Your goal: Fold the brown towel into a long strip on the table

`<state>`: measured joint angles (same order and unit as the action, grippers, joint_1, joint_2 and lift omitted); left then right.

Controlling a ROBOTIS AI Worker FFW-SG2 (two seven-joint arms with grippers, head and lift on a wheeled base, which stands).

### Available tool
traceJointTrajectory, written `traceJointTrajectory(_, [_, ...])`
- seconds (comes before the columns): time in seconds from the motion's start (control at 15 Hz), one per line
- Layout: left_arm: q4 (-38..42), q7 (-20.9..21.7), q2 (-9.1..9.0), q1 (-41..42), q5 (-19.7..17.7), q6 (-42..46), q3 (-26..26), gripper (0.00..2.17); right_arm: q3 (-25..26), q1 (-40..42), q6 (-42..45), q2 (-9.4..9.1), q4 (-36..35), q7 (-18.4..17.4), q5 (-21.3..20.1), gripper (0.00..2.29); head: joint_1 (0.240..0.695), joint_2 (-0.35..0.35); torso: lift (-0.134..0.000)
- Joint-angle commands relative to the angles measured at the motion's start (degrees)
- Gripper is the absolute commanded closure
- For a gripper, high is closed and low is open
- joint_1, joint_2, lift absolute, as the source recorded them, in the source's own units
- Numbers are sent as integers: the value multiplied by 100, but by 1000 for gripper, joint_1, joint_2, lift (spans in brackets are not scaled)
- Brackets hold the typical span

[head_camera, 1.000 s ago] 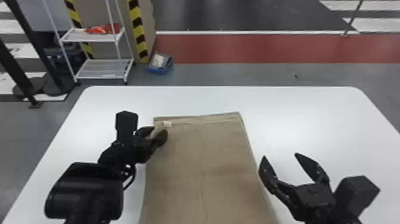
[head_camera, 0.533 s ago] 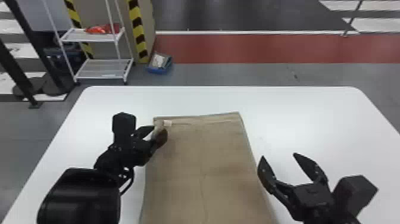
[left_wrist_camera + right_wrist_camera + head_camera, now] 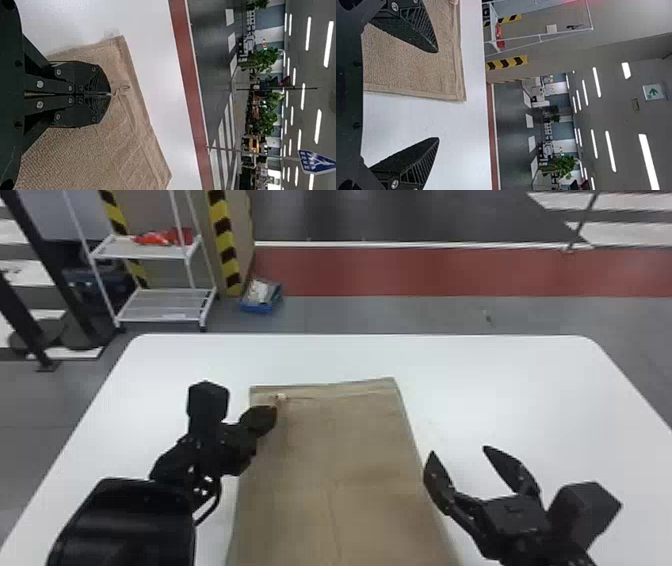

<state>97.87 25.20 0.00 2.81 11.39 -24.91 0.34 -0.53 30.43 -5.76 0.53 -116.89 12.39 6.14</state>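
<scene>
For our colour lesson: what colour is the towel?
Brown, best seen in the head view.

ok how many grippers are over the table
2: the left gripper, shut near the far left corner of the brown towel, and the right gripper, open by the towel's right edge.

The left gripper [image 3: 272,415] pointed toward two o'clock in the head view, fingers pressed together; the right gripper [image 3: 460,452], at four o'clock, aimed toward eleven, fingers wide apart.
</scene>
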Motion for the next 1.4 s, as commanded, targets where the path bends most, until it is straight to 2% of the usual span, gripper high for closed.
traceJointTrajectory(0.0, [866,55,-15,422,-23,-370,-174,1970,1,-2,0,0,0,0,1,93,695,-8,-123])
traceJointTrajectory(0.2, [2483,460,-15,1283,4,-1003,-684,1970,9,42,53,0,-62,9,1,93,695,-33,-123])
traceJointTrajectory(0.33, [3239,706,-15,1696,21,-1389,-1097,1970,71,121,70,-9,-185,18,18,93,695,-85,-123])
traceJointTrajectory(0.47, [3634,1004,-15,1889,21,-1917,-1440,1916,168,182,88,-18,-255,35,80,97,695,-132,-123])
traceJointTrajectory(0.53, [3652,1171,-15,1881,118,-2251,-1598,1207,229,200,88,-26,-273,71,141,97,695,-187,-123])
traceJointTrajectory(0.6, [3634,1198,-15,1837,250,-2251,-1712,100,247,200,88,-26,-282,106,141,97,695,-216,-123])
traceJointTrajectory(0.67, [3608,1198,-15,1828,232,-2251,-1730,-2,247,217,88,-26,-290,132,141,97,695,-237,-123])
traceJointTrajectory(0.93, [3713,1242,-15,1881,127,-2268,-1659,33,247,209,106,-44,-308,255,98,93,695,-273,-123])
traceJointTrajectory(1.0, [3748,1233,-15,1889,100,-2268,-1616,33,238,165,88,-58,-343,475,-52,83,695,-271,-123])
traceJointTrajectory(1.13, [3731,1075,-15,1889,-67,-2268,-1352,33,159,24,-105,-58,-580,835,-834,70,695,-259,-123])
traceJointTrajectory(1.2, [3731,925,-15,1889,-260,-2251,-1159,33,115,-73,-492,-53,-765,1143,-1177,70,695,-244,-123])
traceJointTrajectory(1.33, [3634,670,-15,1889,-796,-2181,-526,33,9,-319,-1318,0,-1117,2048,-2082,70,695,-164,-123])
